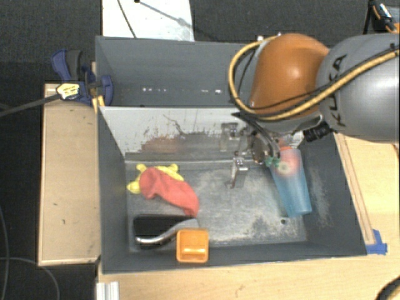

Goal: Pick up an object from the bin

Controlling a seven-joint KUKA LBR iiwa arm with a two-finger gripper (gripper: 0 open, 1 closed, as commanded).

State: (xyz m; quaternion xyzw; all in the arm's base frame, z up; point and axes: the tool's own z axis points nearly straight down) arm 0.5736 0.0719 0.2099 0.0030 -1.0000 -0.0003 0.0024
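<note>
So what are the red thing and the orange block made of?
The red and yellow thing looks like soft cloth: matte, rumpled, folded over itself. The orange block seems to be hard plastic: smooth faces, even colour, rounded edges.

A pale blue see-through bottle (pixel 295 191) lies flat along the right wall of the bin (pixel 250 220). On the left sprawls a red and yellow cloth toy (pixel 165 187). In front of it lie a black and silver gadget (pixel 152 229) and an orange block (pixel 192 245), touching.
</note>
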